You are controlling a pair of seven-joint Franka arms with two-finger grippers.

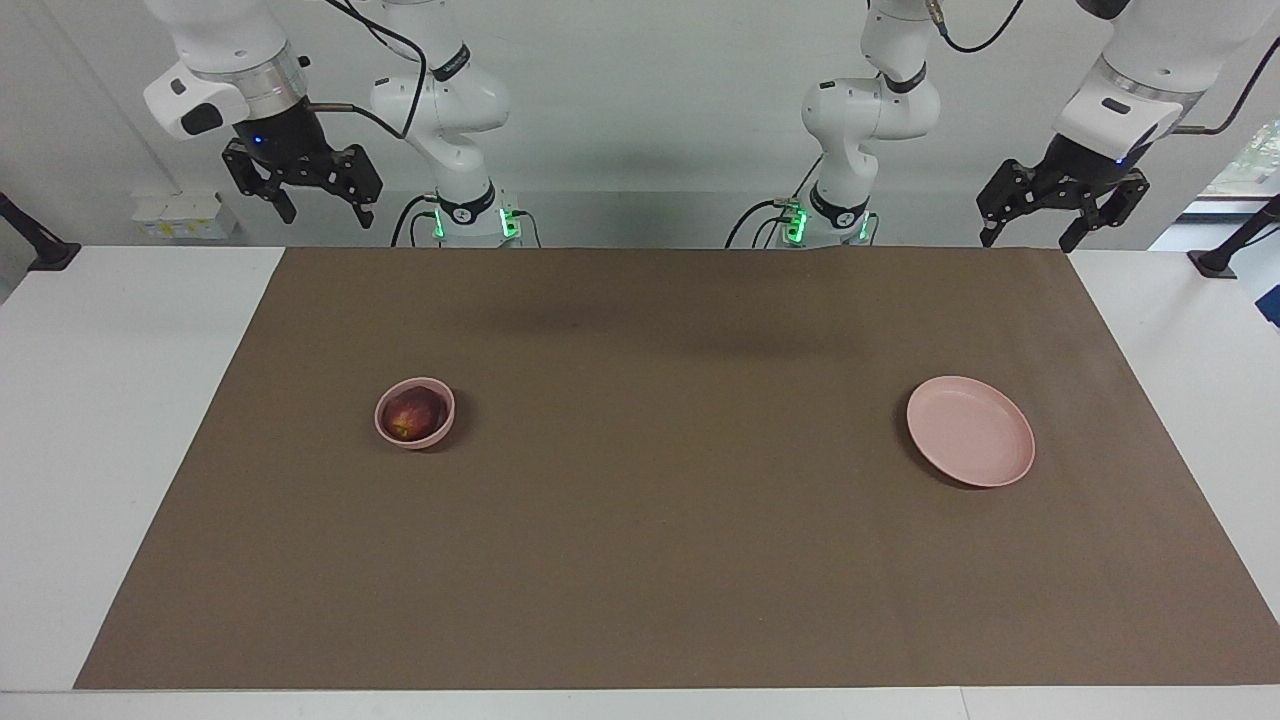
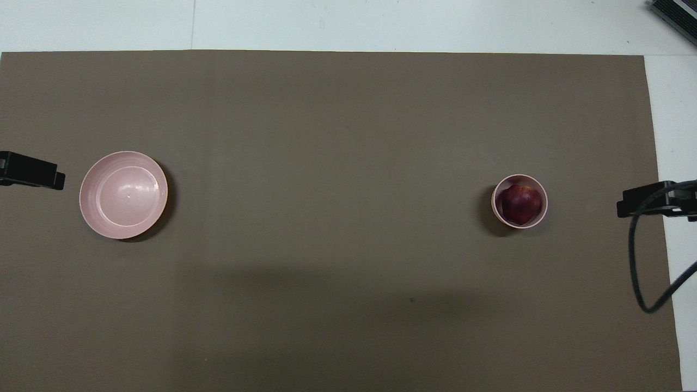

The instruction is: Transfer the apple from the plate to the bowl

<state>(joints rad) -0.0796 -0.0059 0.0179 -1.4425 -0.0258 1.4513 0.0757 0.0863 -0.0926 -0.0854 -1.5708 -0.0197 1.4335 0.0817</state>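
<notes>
The dark red apple [image 1: 412, 413] lies inside the small deep pink bowl [image 1: 384, 425], toward the right arm's end of the table; it also shows in the overhead view [image 2: 520, 203], filling the bowl [image 2: 539, 216]. The wide flat pink plate [image 1: 970, 431] lies bare toward the left arm's end, also seen in the overhead view [image 2: 123, 194]. My right gripper [image 1: 325, 212] hangs open and empty, high over the right end of the table. My left gripper [image 1: 1030, 240] hangs open and empty, high over the left end. Both arms wait.
A brown mat [image 1: 660, 520] covers most of the white table [image 1: 100, 400]. A black cable [image 2: 642, 261] loops down from the right arm over the mat's edge. Black stands [image 1: 40, 245] sit at the table's corners nearest the robots.
</notes>
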